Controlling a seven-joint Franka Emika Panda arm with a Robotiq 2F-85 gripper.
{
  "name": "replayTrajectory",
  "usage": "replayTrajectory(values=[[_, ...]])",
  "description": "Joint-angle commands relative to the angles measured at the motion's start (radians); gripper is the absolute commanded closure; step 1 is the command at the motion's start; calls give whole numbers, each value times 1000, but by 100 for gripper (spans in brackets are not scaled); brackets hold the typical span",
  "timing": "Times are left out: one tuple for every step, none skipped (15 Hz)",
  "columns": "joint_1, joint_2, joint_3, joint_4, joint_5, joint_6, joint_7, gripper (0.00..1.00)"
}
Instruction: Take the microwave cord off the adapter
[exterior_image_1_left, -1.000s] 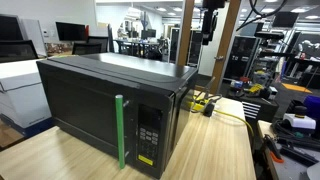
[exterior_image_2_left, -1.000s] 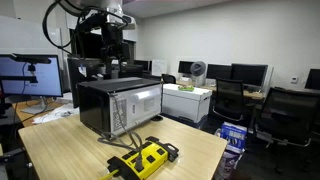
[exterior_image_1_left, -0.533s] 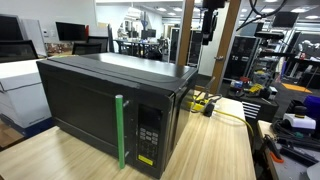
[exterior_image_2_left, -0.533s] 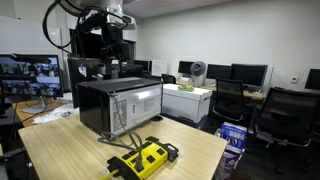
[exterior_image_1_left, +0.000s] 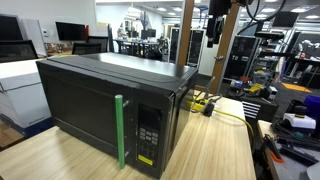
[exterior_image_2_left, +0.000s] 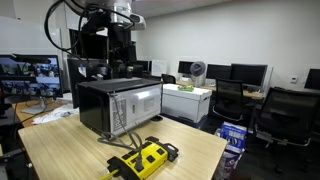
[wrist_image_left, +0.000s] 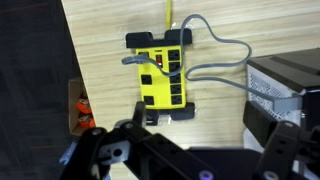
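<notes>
The yellow adapter (wrist_image_left: 163, 70) lies flat on the wooden table behind the black microwave (exterior_image_1_left: 110, 105). It also shows in both exterior views (exterior_image_2_left: 148, 158) (exterior_image_1_left: 200, 102). The thin microwave cord (wrist_image_left: 222, 68) runs from the microwave's back (wrist_image_left: 285, 85) and is plugged into the adapter; it looks grey in the wrist view. My gripper (wrist_image_left: 200, 125) is open and empty. It hangs high above the table, over the adapter's near end, and shows near the top of both exterior views (exterior_image_1_left: 213, 25) (exterior_image_2_left: 117, 62).
A pale yellow cable (exterior_image_1_left: 226, 113) leads off the adapter along the table. The table edge (wrist_image_left: 68, 60) drops off beside the adapter, with an orange item (wrist_image_left: 80, 108) on the floor below. Desks, monitors and chairs stand around.
The arm and gripper have shifted slightly sideways, towards the adapter side of the microwave. The adapter, cord and microwave have not moved.
</notes>
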Motion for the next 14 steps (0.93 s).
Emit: replayTrajectory(values=[[-65,105,-59,68,15,11,49,0],[-86,137,-79,89,27,18,79,0],[-97,156,-90,101,38,25,109,0],[-109,180,-100,116,46,28,138,0],[-118,199,-108,126,55,32,166,0],[-128,223,-116,136,62,42,202,0],[-134,237,-119,141,69,48,232,0],[-138,249,-122,143,77,59,267,0],[-141,261,-125,145,90,63,303,0],[-145,277,-128,149,113,51,353,0],[-146,283,-129,145,134,40,398,0],[-146,285,-131,132,154,49,451,0],[-146,283,-132,116,165,67,499,0],[-145,279,-131,95,171,87,547,0]])
